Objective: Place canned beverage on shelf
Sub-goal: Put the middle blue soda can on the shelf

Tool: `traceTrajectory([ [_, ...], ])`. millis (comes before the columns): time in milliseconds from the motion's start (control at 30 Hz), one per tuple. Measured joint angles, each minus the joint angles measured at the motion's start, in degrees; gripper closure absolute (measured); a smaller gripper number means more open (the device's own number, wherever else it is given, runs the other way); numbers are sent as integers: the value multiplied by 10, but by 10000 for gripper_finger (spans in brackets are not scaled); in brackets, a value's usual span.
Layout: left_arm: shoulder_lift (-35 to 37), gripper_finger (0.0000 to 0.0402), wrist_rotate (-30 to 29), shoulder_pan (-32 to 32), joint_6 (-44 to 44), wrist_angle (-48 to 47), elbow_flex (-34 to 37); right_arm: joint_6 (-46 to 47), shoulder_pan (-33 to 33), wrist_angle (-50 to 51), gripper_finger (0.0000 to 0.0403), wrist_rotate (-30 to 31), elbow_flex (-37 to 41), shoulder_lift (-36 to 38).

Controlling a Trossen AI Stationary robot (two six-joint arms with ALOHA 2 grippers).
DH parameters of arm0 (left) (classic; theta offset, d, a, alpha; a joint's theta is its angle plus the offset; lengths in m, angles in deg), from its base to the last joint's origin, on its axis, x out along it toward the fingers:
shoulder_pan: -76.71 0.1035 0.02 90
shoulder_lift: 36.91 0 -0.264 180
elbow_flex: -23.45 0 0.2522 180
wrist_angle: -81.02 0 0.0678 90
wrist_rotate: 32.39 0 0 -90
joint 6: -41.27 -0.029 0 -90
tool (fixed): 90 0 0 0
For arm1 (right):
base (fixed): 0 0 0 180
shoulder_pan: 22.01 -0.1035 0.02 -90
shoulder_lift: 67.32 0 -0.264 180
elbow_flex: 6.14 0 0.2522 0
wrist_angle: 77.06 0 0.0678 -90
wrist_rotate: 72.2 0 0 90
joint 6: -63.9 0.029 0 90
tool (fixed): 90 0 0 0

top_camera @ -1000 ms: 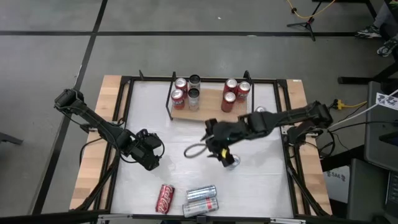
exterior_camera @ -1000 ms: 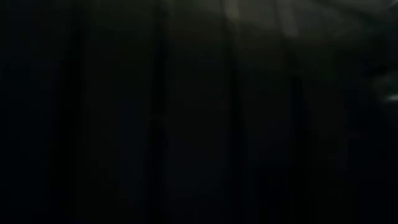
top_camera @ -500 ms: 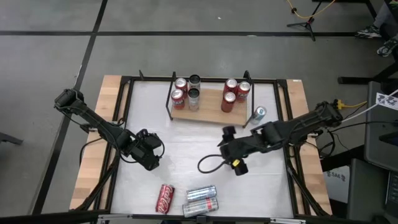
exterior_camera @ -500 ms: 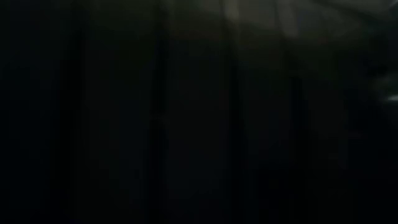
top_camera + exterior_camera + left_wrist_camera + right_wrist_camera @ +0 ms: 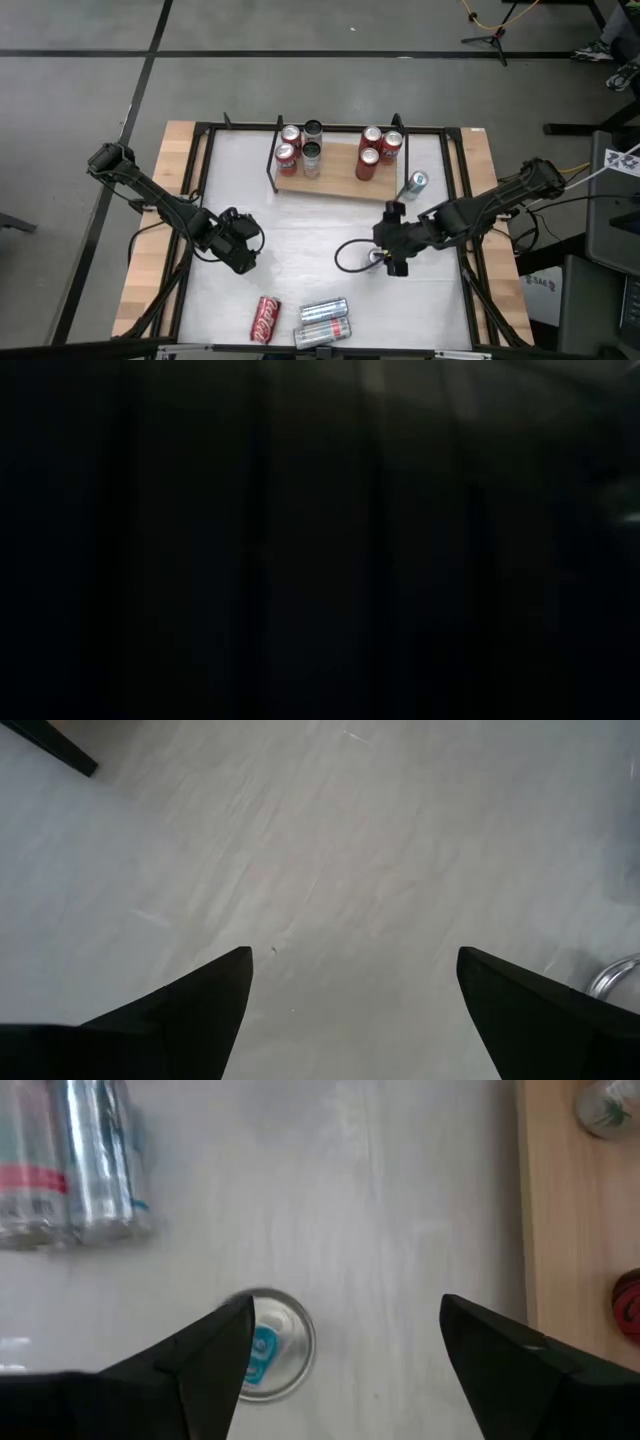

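The right gripper (image 5: pixel 392 262) hangs wide and empty over a standing silver can (image 5: pixel 268 1357). The left gripper (image 5: pixel 345 1010), also wide, waits at left. The light-brown wooden shelf (image 5: pixel 335 180) stands far, holding seven cans.

I work over a white tabletop (image 5: pixel 300 215). A wooden side strip (image 5: pixel 150 240) flanks it at each end, and a black metal frame (image 5: pixel 330 128) edges it. Grey floor (image 5: pixel 300 90) surrounds it; beyond its far edge stand tripod legs (image 5: pixel 490 40) and a yellow cable (image 5: pixel 490 18).
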Motion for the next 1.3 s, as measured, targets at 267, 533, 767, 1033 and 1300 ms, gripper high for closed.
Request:
traceTrajectory([
  [267,0,58,0,0,0,0,0,-26,0,-1,95,5,28,0],
  [533,0,58,0,0,0,0,0,-26,0,-5,95,5,49,0],
  [767,0,58,0,0,0,0,0,-26,0,-21,95,-17,52,0],
  [1033,0,58,0,0,0,0,0,-1,0,-22,95,-60,52,0],
  [1300,0,58,0,0,0,0,0,7,0,-51,95,-83,52,0],
])
